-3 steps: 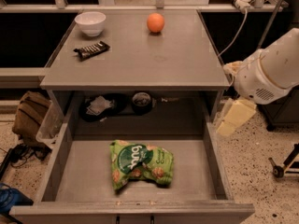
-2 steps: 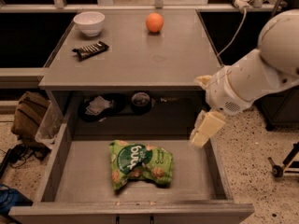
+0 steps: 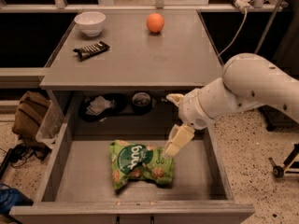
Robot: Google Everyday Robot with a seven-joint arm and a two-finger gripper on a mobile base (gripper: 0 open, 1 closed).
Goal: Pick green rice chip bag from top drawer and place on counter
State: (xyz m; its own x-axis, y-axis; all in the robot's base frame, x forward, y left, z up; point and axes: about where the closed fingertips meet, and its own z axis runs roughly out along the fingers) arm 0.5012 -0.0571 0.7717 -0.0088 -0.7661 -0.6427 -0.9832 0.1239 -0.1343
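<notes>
The top drawer [image 3: 79,171] stands pulled out, and its front panel is partly cut off at the lower edge of the view. The green rice chip bag [image 3: 140,164] lies crumpled on the drawer's floor, about mid-width and nearer the front panel than the back.

The gripper [image 3: 173,149] hangs inside the drawer toward its right wall, tip down at the bag's upper right corner. Whether it touches the bag cannot be told, but it is open. The white arm [image 3: 252,85] reaches in over the drawer's right wall and runs out of view at the right edge.

Above the drawer, the bench [image 3: 140,64] carries a white bowl [image 3: 90,22], an orange [image 3: 155,22] and a black candy bar [image 3: 91,50]. Behind the drawer's back, in the shadow under the bench, sit dark objects [image 3: 141,101] too dim to name. Left of the drawer, a brown bag [image 3: 29,115] rests on the floor.
</notes>
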